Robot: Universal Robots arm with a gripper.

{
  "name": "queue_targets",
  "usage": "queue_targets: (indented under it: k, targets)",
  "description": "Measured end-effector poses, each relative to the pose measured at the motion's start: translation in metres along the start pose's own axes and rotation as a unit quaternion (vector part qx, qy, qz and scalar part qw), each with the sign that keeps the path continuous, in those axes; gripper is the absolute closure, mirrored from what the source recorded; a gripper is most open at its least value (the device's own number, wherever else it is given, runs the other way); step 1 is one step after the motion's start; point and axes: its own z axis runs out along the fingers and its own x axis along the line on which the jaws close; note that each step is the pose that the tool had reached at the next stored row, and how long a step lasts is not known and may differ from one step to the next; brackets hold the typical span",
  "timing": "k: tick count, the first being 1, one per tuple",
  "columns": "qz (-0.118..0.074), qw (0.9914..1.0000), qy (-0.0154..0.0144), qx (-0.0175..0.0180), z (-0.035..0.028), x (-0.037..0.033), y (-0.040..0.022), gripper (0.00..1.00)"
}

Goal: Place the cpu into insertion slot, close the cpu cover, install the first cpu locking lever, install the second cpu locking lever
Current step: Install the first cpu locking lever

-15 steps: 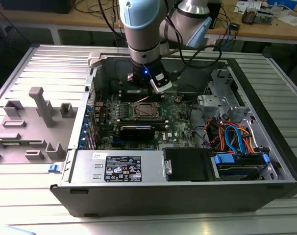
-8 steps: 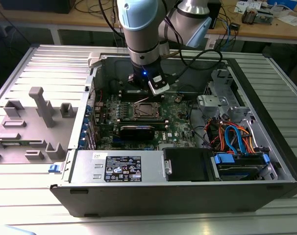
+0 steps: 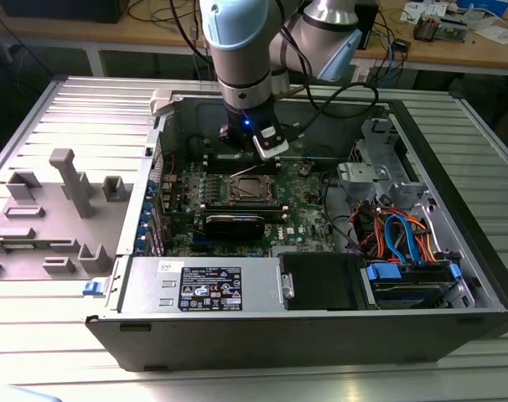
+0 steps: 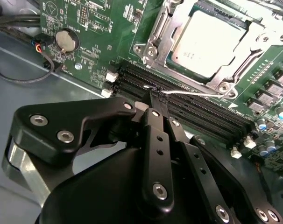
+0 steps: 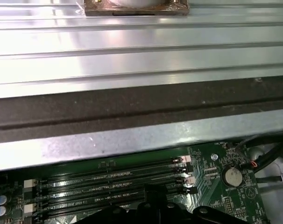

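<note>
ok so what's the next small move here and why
Probably ease the locking lever down toward its catch. The cpu already sits under the closed cpu cover, and the gripper is right at that lever's end.

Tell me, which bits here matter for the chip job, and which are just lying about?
Job: gripper, cpu, cpu cover, locking lever.
Just there: memory slots, coin battery, power supply, drive cables, grey holders beside the case.
</note>
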Motion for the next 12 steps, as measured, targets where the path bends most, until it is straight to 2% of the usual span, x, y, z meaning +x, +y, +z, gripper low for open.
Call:
queue_targets:
  k: [4, 6, 9, 12]
  targets:
    - [-0.001, 0.99998, -0.0020, 0.0052, 0.0019, 0.0004, -0.0005, 0.89]
    - [-0.003, 0.99994, -0.0036, 0.0099, 0.0026, 0.0007, -0.0007, 0.89]
    - [-0.003, 0.99992, -0.0042, 0.0119, 0.0024, 0.0009, -0.0013, 0.89]
    - [-0.002, 0.99983, -0.0058, 0.0175, 0.0033, 0.0013, -0.0017, 0.89]
